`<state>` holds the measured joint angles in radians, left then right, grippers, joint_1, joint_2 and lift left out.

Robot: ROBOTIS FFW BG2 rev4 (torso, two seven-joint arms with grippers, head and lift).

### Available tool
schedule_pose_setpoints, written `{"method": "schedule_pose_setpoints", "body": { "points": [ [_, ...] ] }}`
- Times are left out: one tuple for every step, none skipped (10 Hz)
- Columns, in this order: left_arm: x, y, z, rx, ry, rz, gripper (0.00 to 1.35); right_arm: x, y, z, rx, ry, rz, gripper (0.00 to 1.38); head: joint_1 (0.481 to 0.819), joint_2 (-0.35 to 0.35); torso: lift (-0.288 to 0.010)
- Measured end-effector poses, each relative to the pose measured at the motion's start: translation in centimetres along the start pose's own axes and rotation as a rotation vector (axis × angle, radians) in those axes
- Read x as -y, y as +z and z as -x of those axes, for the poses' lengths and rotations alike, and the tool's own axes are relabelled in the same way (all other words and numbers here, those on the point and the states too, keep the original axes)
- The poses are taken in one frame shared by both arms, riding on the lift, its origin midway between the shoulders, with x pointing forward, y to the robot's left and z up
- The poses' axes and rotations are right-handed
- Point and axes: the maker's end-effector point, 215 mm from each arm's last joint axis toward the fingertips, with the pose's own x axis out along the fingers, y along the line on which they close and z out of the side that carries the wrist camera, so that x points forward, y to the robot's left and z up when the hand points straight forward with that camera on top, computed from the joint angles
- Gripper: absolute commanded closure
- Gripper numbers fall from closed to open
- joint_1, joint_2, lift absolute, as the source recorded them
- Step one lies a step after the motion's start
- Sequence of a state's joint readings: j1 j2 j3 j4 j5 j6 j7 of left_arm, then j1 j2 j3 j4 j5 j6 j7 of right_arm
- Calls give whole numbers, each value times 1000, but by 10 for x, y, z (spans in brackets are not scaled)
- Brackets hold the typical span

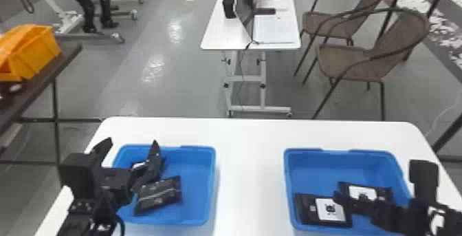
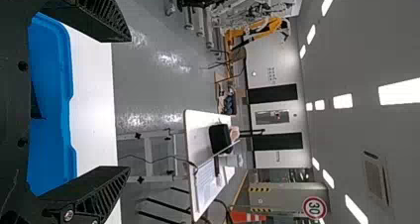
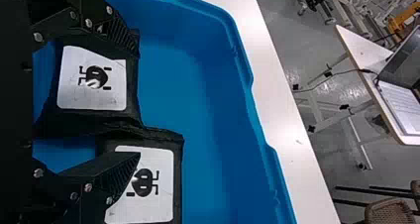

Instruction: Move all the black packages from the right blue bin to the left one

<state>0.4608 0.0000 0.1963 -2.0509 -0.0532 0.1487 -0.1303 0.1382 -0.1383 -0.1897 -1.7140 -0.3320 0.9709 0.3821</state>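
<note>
Black packages are contained in right blue bin | fingers are parted: right gripper there, left gripper at left blue bin

a lane over the table parts the left bin and right bin, bounded by their walls. a package blocks the left bin's near middle; two packages leave room toward the right bin's far wall.

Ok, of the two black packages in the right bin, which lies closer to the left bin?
The left package, by the right bin's left wall in the head view; the other package lies farther right and a bit farther forward.
</note>
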Motion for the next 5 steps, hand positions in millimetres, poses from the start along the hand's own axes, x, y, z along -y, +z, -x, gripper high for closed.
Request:
{"method": "schedule_pose_setpoints", "body": {
  "points": [
    [0,0,0,0,0,1,98,-1,-4,-4,-14,-1,-8,364,695,103,-40],
    [-1,0,0,0,1,1,98,-5,-8,-8,-25,3,-15,364,695,110,-40],
    [-1,0,0,0,1,0,99,-12,-13,-13,-39,21,-27,364,695,116,-40],
    [-2,0,0,0,2,0,99,-19,-20,-19,-57,36,-32,364,695,133,-40],
    [-3,0,0,0,3,0,104,-25,-27,-22,-73,40,-35,364,695,148,-40]
  ]
}}
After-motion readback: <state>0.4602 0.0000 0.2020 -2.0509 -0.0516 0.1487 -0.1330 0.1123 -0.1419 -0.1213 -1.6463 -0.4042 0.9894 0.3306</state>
